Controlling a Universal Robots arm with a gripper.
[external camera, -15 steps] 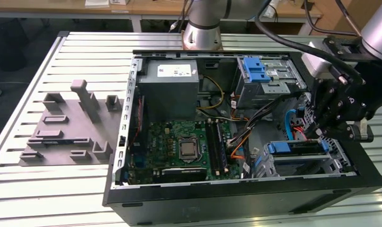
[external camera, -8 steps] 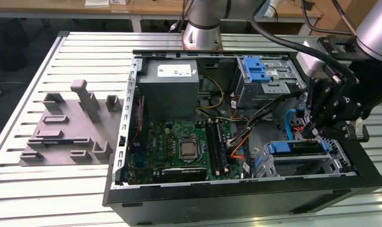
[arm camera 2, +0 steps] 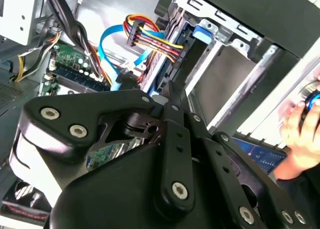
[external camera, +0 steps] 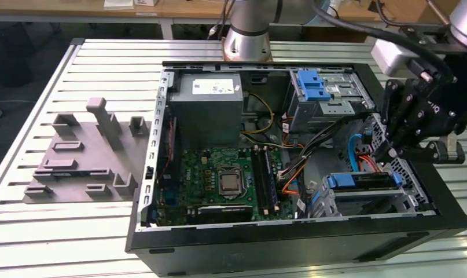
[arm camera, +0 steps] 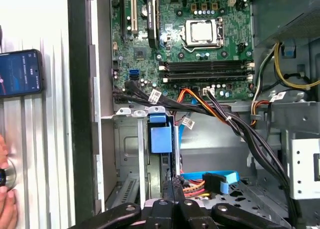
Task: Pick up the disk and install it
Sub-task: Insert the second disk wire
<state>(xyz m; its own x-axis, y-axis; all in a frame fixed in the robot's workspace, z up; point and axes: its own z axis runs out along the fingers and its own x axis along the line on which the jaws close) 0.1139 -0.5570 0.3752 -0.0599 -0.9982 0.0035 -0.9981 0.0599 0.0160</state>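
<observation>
Sitting edge-up in the case's drive bay, the disk; claw pinched together, empty.

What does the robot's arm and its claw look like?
The arm is a silver-grey tube with a darker grey joint band. Its end effector is black, built from flat linked bars dotted with round silver bolts, and black cables loop along it.

One open computer case, one motherboard, one phone.
</observation>
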